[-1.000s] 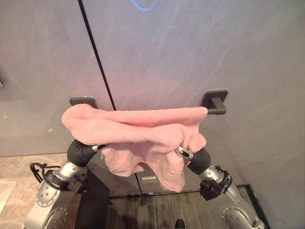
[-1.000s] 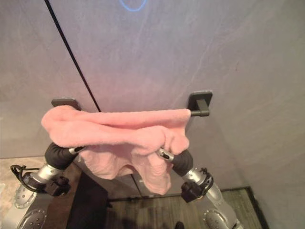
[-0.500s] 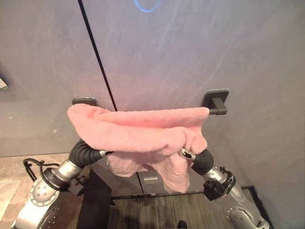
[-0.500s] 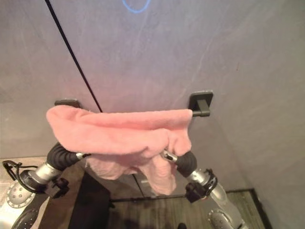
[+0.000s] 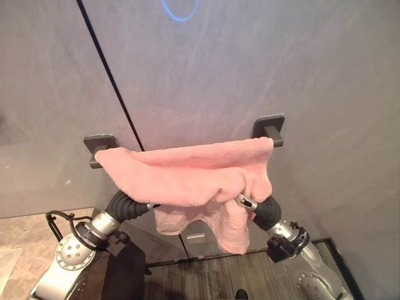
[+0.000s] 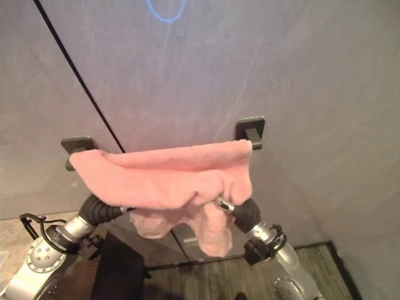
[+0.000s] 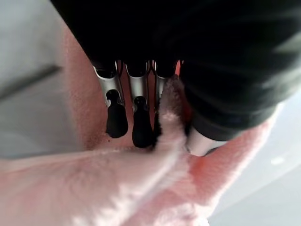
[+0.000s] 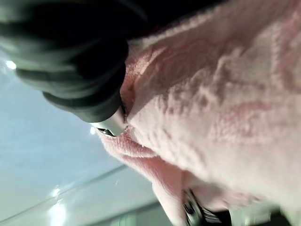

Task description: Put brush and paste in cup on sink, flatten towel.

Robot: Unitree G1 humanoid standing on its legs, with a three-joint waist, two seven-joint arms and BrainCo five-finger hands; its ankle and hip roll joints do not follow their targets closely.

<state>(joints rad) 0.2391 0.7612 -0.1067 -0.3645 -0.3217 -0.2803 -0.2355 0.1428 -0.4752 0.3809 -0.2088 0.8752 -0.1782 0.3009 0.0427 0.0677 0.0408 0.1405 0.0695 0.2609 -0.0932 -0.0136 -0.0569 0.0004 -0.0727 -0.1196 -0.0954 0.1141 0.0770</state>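
Towel, pink and fluffy, hangs bunched over a dark rail on a grey wall, and both hands reach up into it from below. At the left end a dark bracket holds the rail to the wall, and the towel's left edge sits just beside it, narrowing to a flat, pointed corner. A thin black seam runs up the wall above this bracket.

Under the towel's left part the left hand comes up, its ribbed cover showing below the cloth in the head views. In the left wrist view its fingers are bent down into the pink pile, dark tips pressed in the cloth, with a fold of towel drawn between the fingers and the thumb, so this hand has the towel pinched.

In the middle the towel lies in an uneven band over the rail, and a looser flap sags beneath it between the two arms.

Further right the right hand is pushed up under a bulging fold of the towel; a bit of silver shows at the edge of the cloth. In the right wrist view the cover and a silver stub meet the towel, but the fingers are buried in it, so I cannot tell how they stand.

At the right end the towel's corner reaches the second bracket, touching the rail there.
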